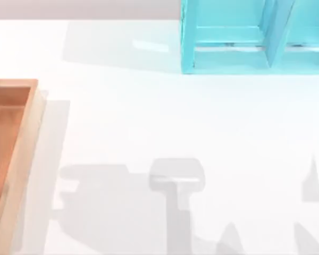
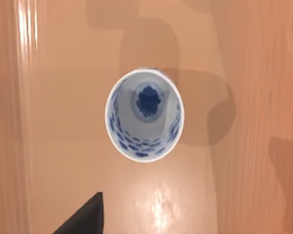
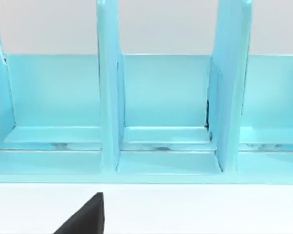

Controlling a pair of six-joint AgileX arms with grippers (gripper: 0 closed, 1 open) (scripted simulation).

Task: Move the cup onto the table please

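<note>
In the left wrist view the cup point(image 2: 144, 115), white with blue spots inside, stands upright on the floor of the orange-brown wooden tray point(image 2: 58, 126). I look straight down into it. A black part of my left gripper point(image 2: 84, 218) hangs above the tray, apart from the cup and holding nothing that I can see. The white table point(image 1: 159, 133) spreads across the top view, with the tray point(image 1: 13, 143) at its left edge. A black part of my right gripper point(image 3: 83, 218) hovers over the table, facing the shelf unit.
A turquoise shelf unit point(image 1: 239, 40) with upright dividers point(image 3: 110, 97) stands at the back right of the table. The tray's raised rim point(image 1: 29, 154) borders the white surface on the left. Arm shadows fall across the table's front half.
</note>
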